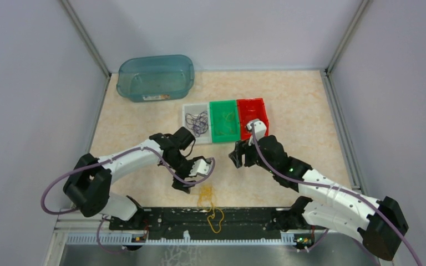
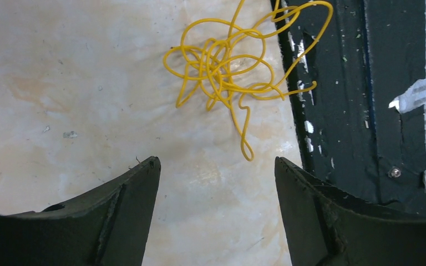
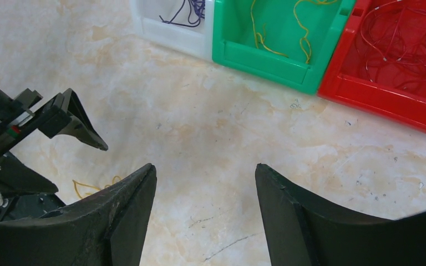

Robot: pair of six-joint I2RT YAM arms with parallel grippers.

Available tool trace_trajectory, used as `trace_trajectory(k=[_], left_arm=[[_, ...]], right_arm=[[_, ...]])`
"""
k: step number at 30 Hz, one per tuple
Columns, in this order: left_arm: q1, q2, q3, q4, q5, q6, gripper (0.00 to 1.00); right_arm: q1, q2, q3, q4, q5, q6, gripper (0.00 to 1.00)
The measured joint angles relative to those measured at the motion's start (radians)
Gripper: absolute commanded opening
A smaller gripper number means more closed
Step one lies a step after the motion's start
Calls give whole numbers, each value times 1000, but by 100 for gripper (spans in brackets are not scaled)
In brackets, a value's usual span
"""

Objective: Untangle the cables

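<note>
A loose yellow cable clump (image 1: 206, 195) lies on the table near the front, one loop trailing onto the black rail. In the left wrist view the clump (image 2: 227, 61) is just ahead of my left gripper (image 2: 217, 160), which is open and empty above bare table. From above, the left gripper (image 1: 187, 184) sits just left of the clump. My right gripper (image 1: 237, 155) is open and empty (image 3: 205, 166) over bare table in front of the bins. Purple cables (image 3: 191, 11) lie in the white bin, yellow ones (image 3: 280, 27) in the green bin, red ones (image 3: 405, 39) in the red bin.
Three small bins stand side by side mid-table: white (image 1: 190, 108), green (image 1: 224, 103), red (image 1: 253, 102). A teal plastic tub (image 1: 155, 77) stands at the back left. The black rail (image 1: 255, 219) runs along the front edge. Walls enclose the table on both sides.
</note>
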Motion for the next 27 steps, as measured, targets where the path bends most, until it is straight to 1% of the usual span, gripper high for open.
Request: trace_trajectory(k=[4,6,8,11,15,17,18,23,27], left_arm=[[-4,24,-18,59,-8,-10,76],[-8,35,-22,85,-9,-21,70],[-15,47,-26,112,-10,-34,62],[-26,58,-39,144,-11,-52,42],[-36,58,-58,162,-28,-63,24],[-36,55,-62,163,-41,-64,4],[-36,51,-63,163,-48,-66,0],[-37,5,-41,149,-119,-71,0],[-37,-55,63,115,-180,-61,0]], right_arm=[[0,-5,-1,0,9,0,66],[0,-10,-2,0,14,0,65],[0,-16,-2,1,18,1,65],[0,-24,-2,1,23,1,64],[0,-37,-2,1,39,1,64],[0,-42,-3,2,45,1,64],[0,-43,-3,4,48,2,64],[-1,-42,-9,13,53,9,65],[-1,-39,-9,41,45,20,68]])
